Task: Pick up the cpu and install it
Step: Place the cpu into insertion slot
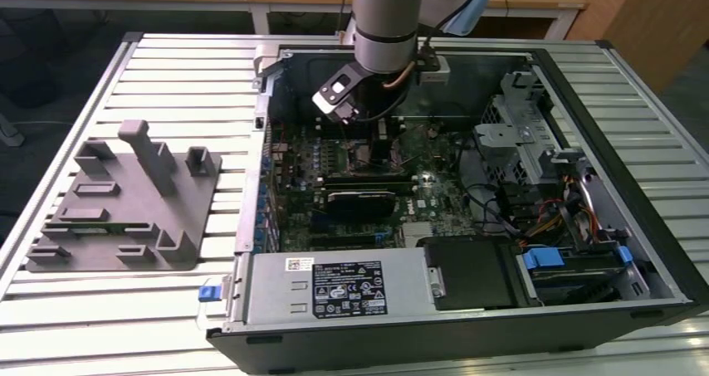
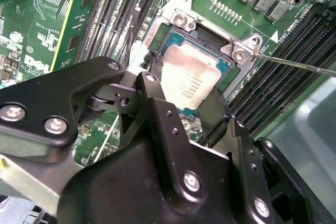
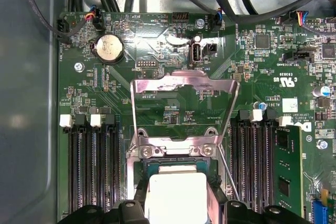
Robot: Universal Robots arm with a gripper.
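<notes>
Hovering low inside the open computer case [image 1: 598, 77], upper middle of the exterior view, with the arm reaching down over the motherboard [image 1: 432, 193]. The case lies on the slatted desk [image 1: 166, 69]; a grey fixture block [image 1: 122, 210] sits on the exterior view's left, well apart from the work

Gripper [image 2: 184, 106]: black fingers [image 2: 152, 90] sit against two opposite edges of the cpu [image 2: 190, 74], so I read it as clamped on the chip

Cpu: silver top up, square over the socket [image 2: 176, 43], either in it or just above. Cannot tell whether it is fully seated

Load plate [image 3: 184, 85] stands swung up and open in the first wrist view. Thin lever [image 2: 294, 64] lies out to the side, unlatched. Green memory stick [image 3: 286, 166] sits in a slot near the socket, untouched

Progress, as a judgement: pick-up is done and the cpu is at the socket, aligned with it. Not yet done: letting go, plate closed, lever latched
</notes>
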